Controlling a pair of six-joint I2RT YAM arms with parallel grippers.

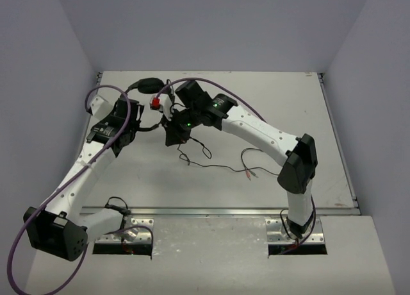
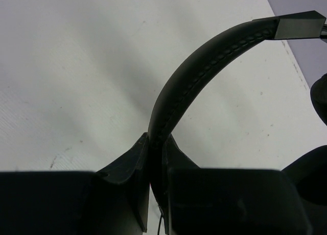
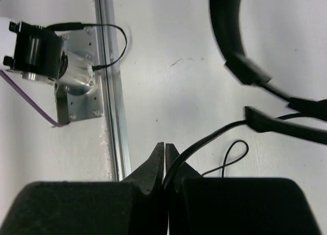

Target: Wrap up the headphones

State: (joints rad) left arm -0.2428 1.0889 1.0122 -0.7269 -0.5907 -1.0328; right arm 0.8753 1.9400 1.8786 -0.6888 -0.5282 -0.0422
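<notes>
Nearest the arm bases, the reddish plug tips (image 1: pixel 250 174) lie on the table (image 1: pixel 307 115); beyond them the right gripper (image 3: pixel 164 152) has its fingers pressed together on the thin cable (image 3: pixel 204 141), and the left gripper (image 2: pixel 156 145) is clamped on the headband (image 2: pixel 204 61) of the headphones (image 3: pixel 227 25), over the table's far left

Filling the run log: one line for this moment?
left fingers shut on headband | right fingers shut on cable | cable tail loose on table
</notes>
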